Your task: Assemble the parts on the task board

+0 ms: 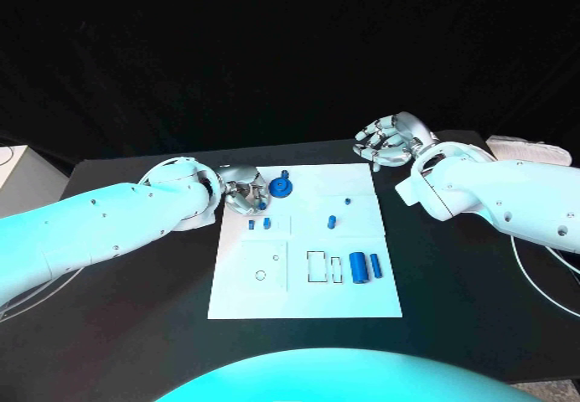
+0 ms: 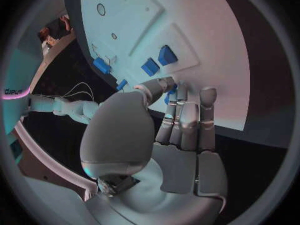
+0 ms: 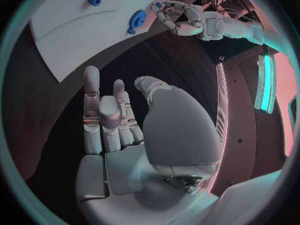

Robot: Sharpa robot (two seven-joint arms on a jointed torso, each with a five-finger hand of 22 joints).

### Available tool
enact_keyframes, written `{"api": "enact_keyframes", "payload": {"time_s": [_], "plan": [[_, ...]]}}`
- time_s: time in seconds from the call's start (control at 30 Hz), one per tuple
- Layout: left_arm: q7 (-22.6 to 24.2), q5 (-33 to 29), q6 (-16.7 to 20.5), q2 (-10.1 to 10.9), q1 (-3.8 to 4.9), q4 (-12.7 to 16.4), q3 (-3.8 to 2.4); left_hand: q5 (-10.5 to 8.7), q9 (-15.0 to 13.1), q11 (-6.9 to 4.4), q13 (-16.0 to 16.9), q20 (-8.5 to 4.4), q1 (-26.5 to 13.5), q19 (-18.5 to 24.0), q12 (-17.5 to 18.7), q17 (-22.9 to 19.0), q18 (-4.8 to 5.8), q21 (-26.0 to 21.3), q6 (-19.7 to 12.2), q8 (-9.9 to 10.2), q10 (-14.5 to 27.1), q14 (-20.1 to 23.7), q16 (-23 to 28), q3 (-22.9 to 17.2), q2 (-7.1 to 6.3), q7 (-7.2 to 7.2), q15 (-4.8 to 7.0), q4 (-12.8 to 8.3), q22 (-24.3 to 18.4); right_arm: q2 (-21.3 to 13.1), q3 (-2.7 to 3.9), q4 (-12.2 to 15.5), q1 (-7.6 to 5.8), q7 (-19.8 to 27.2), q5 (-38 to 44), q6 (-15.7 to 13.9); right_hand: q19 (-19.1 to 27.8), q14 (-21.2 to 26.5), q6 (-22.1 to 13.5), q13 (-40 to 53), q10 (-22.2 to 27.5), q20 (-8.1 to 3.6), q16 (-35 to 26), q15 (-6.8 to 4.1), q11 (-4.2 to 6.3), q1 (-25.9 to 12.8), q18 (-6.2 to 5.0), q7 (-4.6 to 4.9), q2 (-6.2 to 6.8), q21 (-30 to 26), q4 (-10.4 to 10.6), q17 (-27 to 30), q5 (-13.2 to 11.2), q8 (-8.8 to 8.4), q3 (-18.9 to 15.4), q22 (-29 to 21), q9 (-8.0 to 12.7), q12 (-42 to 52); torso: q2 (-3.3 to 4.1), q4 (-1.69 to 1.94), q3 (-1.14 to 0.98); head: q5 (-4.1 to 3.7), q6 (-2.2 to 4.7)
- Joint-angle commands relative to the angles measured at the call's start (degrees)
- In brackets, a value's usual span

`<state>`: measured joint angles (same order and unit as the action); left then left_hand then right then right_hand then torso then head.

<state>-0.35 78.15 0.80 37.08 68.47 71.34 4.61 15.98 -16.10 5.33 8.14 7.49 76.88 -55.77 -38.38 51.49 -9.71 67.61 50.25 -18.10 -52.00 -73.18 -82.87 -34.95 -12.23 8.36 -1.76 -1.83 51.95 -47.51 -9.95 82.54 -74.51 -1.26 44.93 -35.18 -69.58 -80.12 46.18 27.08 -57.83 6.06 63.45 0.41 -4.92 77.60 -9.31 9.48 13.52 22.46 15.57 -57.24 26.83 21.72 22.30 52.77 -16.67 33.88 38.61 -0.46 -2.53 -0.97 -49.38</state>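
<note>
Task board (image 1: pixel 308 293) mid-table, white plate. Looks early to me: most blue parts lie loose. Two cylinders (image 1: pixel 366 266) lie flat side by side next to an outlined slot, a small peg (image 1: pixel 331 222) and a tiny one (image 1: pixel 348 200) sit mid-board, two small blocks (image 1: pixel 259 224) just below my left hand. Round holes and the rectangular slots near the board's front look unfilled, so nearly all of the assembly is left, I judge.

Blue gear-like wheel (image 1: pixel 282 186) sits at the board's far corner, just beside my left hand (image 1: pixel 245 194), toward its fingertips. Left hand is over that corner, fingers curled in; there's a bit of blue at the fingertips (image 2: pixel 177 91) in the wrist view, but I can't tell if it's pinched or just behind them.

Right hand (image 1: pixel 389 142) hangs off the board's far right corner, well apart from every part, fingers loosely spread, holding nothing; wheel lies beyond its fingertips (image 3: pixel 92 75).
</note>
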Motion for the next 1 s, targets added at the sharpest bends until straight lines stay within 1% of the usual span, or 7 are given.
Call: {"api": "enact_keyframes", "payload": {"time_s": [0.03, 0.43, 0.67, 0.77, 0.83, 0.93, 1.0], "plan": [[-0.5, -0.3, 0.0, 0.1, -0.01, 0.2, -0.05, -0.04, 0.1, 0.04, 0.2, 0.0, 0.2, 0.3, 0.0, 0.0, 0.31, -0.3, -0.6, 0.6, 0.4, 0.4, 0.1, 0.1, -0.62, -0.11, 0.1, 0.0, 0.1, 0.0, 0.01, 0.0, 0.04, 0.2, 0.6, 0.3, -0.2, 0.3, 0.1, -0.3, 0.4, 0.04, -0.3, -0.03, -0.07, -0.4, -0.98, 0.36, 0.14, -0.3, 0.0, 0.0, -0.1, -0.14, 0.3, -0.1, 0.1, -0.6, -0.02, -0.01, 0.0, -0.01, 0.05], [-0.5, -0.1, 1.2, 0.6, -0.11, -0.8, -0.23, 0.04, 1.2, -0.08, 1.2, 0.01, 0.5, 0.0, -1.2, -0.2, 0.31, -0.3, -4.4, 3.3, 0.9, 0.3, -0.1, 0.1, -0.71, -1.01, 0.17, -0.1, 0.2, -0.1, 0.01, 0.0, 0.1, -0.4, 0.8, 0.9, -0.4, 0.5, -0.2, -3.8, 1.4, 0.38, -0.8, 0.41, -0.67, -0.8, -0.97, 0.81, 0.38, -0.9, -0.2, 0.3, -0.3, -0.09, 0.3, -0.1, 0.2, -4.3, -0.01, -0.03, -0.01, 0.04, 0.2], [-0.6, -0.1, 1.8, 1.0, -0.12, -1.9, -0.3, 0.08, 1.4, -0.19, 1.4, -0.04, 0.8, 0.0, -1.4, -0.3, 0.29, -0.3, -4.7, 3.6, 0.8, 0.3, -0.1, 0.0, -0.4, -1.0, 0.25, -0.1, 0.1, -0.3, 0.01, 0.0, 0.12, -0.7, 1.6, 1.8, -0.5, 0.5, -0.2, -4.9, 1.2, 0.44, -0.8, 0.46, -0.71, -0.4, -1.0, 0.85, 0.4, -1.1, -0.6, 0.3, -0.5, 0.03, 0.5, -0.1, 0.2, -5.3, 0.0, -0.02, -0.03, 0.01, 0.3], [0.1, -1.5, 3.6, 1.6, -0.12, -2.2, -0.48, 0.07, 1.3, -0.49, 1.7, -0.26, 1.6, -0.2, -2.0, -0.5, 0.26, -0.1, -3.7, 3.2, 0.2, 0.3, 0.0, -0.7, 0.24, -0.14, 0.52, -0.4, 0.3, -0.5, 0.01, 0.1, 0.15, -0.6, 3.3, 3.5, -1.2, -0.7, 0.7, -6.8, -0.2, -0.03, 1.1, -0.02, -0.36, 3.8, -1.1, 0.6, 0.1, -0.4, -4.1, -1.9, -4.7, 0.42, 3.0, 0.6, 0.2, -6.8, -0.02, -0.03, 0.0, 0.0, 0.4], [0.9, -4.7, 5.0, 2.3, -0.12, -2.3, -0.84, 0.08, 1.2, -0.45, 2.0, -0.49, 2.0, 1.7, -2.3, -3.8, -0.2, -1.1, -1.5, 2.2, -0.1, 1.9, 1.1, -1.4, 0.5, 0.68, 0.63, -0.7, -1.6, -0.8, 0.01, 0.3, 0.17, 0.1, 5.1, 5.5, -3.9, -3.0, 2.0, -8.7, -1.8, -0.47, 5.0, -0.29, -0.11, 4.9, -0.11, 0.33, 0.3, 7.3, -6.0, -6.0, -6.0, 0.51, 4.9, 5.5, 0.4, -8.6, -0.02, -0.02, -0.02, 0.01, 0.53], [3.0, -12.3, 6.6, 4.1, -0.09, -1.7, -1.48, 0.08, 0.9, 0.1, 2.1, -0.37, 1.8, 1.8, -2.3, -3.8, -0.16, -1.0, 1.0, 0.8, 0.0, 1.7, 1.3, -1.9, 0.79, 1.06, 0.27, -0.7, -1.6, -1.5, 0.0, 0.6, 0.15, 1.5, 8.9, 9.7, -6.4, -4.9, 3.6, -10.8, -3.8, -0.77, 9.2, -0.61, 0.21, 4.5, 1.09, -0.08, 0.77, 16.1, -7.6, -10.5, -7.1, 0.26, 6.3, 11.1, 0.8, -10.9, -0.1, -0.01, -0.05, 0.03, 0.77], [5.2, -19.4, 6.6, 5.6, -0.05, -0.9, -1.87, 0.03, 0.9, 0.58, 1.5, -0.01, 1.1, 4.8, -1.1, -10.0, -0.86, -3.3, 1.8, 0.4, 1.2, 4.9, 3.7, -2.0, 0.54, 1.32, -0.16, -0.5, -4.7, -2.1, 0.0, 0.8, 0.1, 2.0, 12.8, 12.6, -7.1, -5.2, 4.7, -11.8, -4.6, -0.87, 10.3, -0.79, 0.53, 4.0, 1.53, -0.56, 1.06, 19.5, -8.1, -11.7, -7.8, -0.14, 6.6, 13.4, 1.0, -12.1, -0.2, -0.01, -0.09, -0.31, 1.0]]}}
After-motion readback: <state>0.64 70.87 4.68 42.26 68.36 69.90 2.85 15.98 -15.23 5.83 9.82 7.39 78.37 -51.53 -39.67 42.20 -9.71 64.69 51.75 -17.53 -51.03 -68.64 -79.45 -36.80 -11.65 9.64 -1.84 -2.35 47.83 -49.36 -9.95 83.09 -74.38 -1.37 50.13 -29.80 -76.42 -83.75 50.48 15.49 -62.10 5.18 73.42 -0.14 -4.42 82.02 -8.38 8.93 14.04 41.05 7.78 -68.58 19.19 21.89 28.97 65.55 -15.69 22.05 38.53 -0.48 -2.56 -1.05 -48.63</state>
